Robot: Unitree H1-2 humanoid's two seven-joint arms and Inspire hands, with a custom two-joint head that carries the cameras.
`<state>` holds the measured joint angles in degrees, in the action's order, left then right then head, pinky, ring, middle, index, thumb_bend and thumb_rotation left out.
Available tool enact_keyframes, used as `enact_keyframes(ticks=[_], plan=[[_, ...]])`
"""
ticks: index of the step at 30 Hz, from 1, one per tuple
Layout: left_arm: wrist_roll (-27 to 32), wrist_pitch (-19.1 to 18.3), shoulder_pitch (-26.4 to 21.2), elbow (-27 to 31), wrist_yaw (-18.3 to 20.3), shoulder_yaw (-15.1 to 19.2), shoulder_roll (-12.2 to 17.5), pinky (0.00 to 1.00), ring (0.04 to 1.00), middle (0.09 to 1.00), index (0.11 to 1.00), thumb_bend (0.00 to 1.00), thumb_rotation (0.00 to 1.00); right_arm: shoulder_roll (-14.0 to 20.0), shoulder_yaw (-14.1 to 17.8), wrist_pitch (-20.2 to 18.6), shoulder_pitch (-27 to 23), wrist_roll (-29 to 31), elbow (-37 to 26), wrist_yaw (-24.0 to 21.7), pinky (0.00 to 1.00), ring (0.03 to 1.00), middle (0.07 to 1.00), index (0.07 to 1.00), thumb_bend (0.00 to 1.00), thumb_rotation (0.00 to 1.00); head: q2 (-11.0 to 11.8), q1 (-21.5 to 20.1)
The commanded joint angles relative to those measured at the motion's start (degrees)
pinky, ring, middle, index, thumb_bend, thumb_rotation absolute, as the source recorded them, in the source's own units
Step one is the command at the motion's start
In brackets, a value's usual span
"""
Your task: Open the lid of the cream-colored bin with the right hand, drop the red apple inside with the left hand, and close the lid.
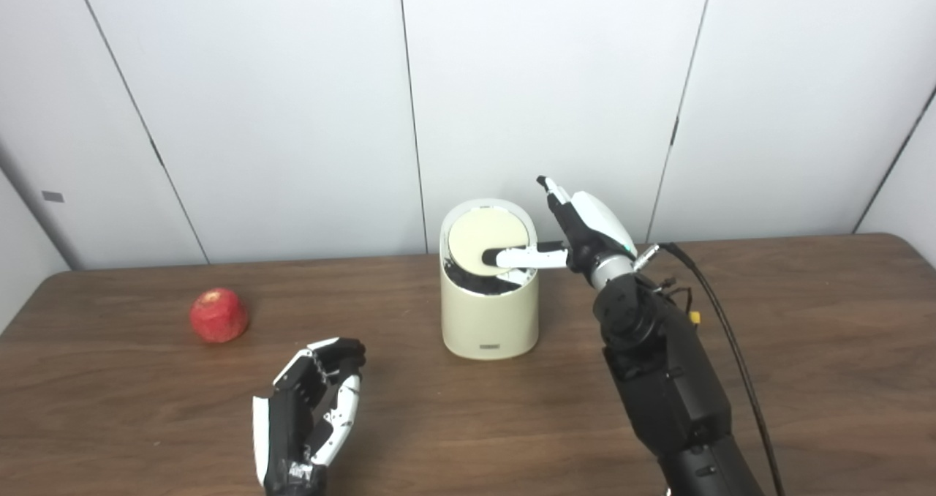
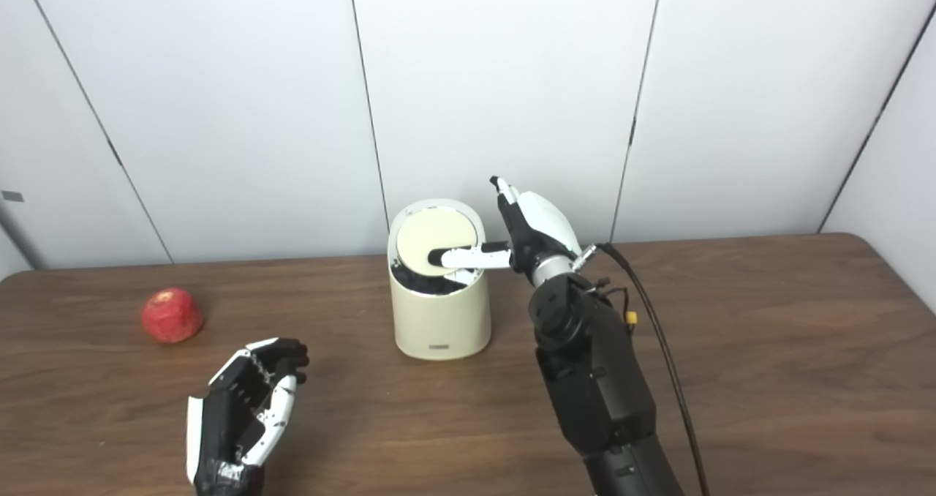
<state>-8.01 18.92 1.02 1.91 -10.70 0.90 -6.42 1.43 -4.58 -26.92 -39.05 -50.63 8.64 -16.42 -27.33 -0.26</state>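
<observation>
The cream-colored bin (image 1: 488,319) stands mid-table. Its round lid (image 1: 484,241) is tilted up toward the back, and a dark gap shows at the front. My right hand (image 1: 585,233) is beside the bin's right rim, fingers apart, with one finger (image 1: 521,257) stretched across onto the lid's front edge. The red apple (image 1: 219,315) lies on the table at the left; it also shows in the right eye view (image 2: 172,315). My left hand (image 1: 311,408) rests mostly closed and empty above the table's near left part, well short of the apple.
The brown wooden table (image 1: 804,335) runs to a white panelled wall behind. A black cable (image 1: 720,320) trails from my right wrist down along the forearm.
</observation>
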Motion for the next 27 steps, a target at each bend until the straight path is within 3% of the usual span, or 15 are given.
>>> enact_keyframes(ticks=[1,11,22,27], plan=[[-0.6,0.4,1.2,-0.7,-0.3,-0.5,-0.8,0.55,0.614,0.617,0.599,0.25,0.2,0.5,-0.2,0.0,-3.5,-0.5,-0.9,1.7,0.86,0.971,0.999,1.0,0.87,0.59,0.0,-0.1],[-1.7,0.5,1.0,-0.8,-0.7,-0.7,-0.9,0.54,0.607,0.615,0.598,0.24,0.2,-0.2,0.2,0.0,-3.4,-0.7,-1.3,1.8,0.87,0.989,1.0,1.0,0.89,0.51,-0.3,0.0],[-0.7,0.4,0.9,-0.7,-0.3,-0.7,-0.8,0.55,0.615,0.619,0.598,0.25,0.2,1.2,-2.2,0.0,-3.4,-1.5,-1.5,2.2,0.91,0.988,1.0,0.998,0.94,0.27,-0.4,-0.1],[-0.6,0.2,0.9,-0.6,-0.2,-0.7,-0.7,0.55,0.616,0.619,0.599,0.25,0.2,1.9,-2.9,0.0,-3.3,-1.7,-1.7,2.0,0.93,0.988,1.0,0.993,0.93,0.22,-0.4,-0.2]])
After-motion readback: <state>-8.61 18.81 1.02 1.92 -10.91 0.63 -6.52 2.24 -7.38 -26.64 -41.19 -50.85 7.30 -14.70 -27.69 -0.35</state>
